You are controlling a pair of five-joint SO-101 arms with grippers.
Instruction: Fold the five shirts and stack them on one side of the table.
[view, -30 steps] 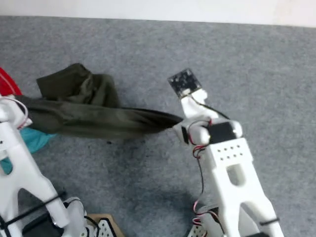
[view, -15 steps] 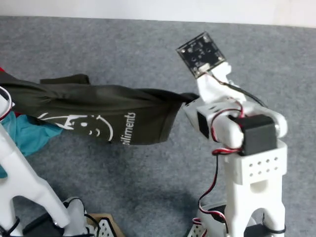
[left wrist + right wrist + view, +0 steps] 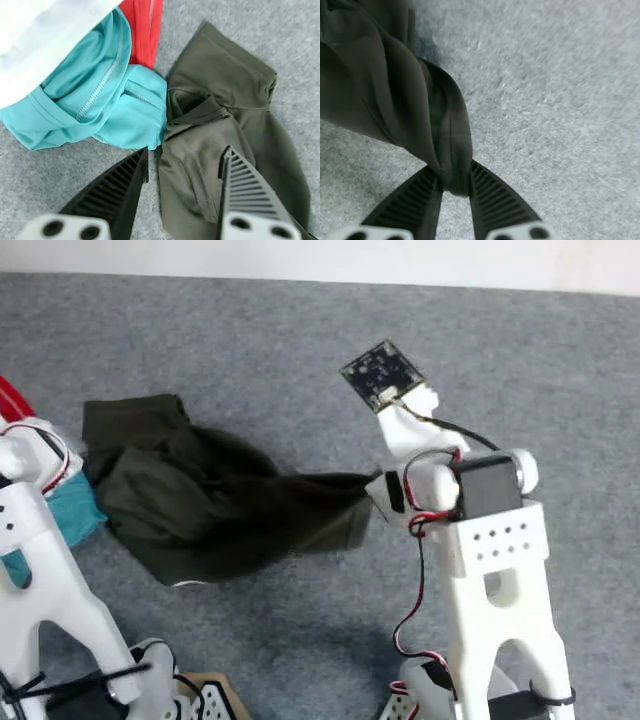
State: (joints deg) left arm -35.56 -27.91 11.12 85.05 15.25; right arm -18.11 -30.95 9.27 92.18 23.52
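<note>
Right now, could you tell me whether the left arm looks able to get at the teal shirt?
Probably yes: the left gripper hangs open over the olive shirt, and the teal shirt lies right beside it with its near edge uncovered.

We're at a robotics test bench, a lab or maker's setup by the look of it. A grey felt-like surface (image 3: 250,330) covers everything, with a pale strip (image 3: 300,258) along its far edge. The left arm (image 3: 45,570) and right arm (image 3: 495,580) are white plastic shells with loose red and black wires (image 3: 416,570) showing. A bare circuit board (image 3: 382,374) rides the right wrist.
</note>
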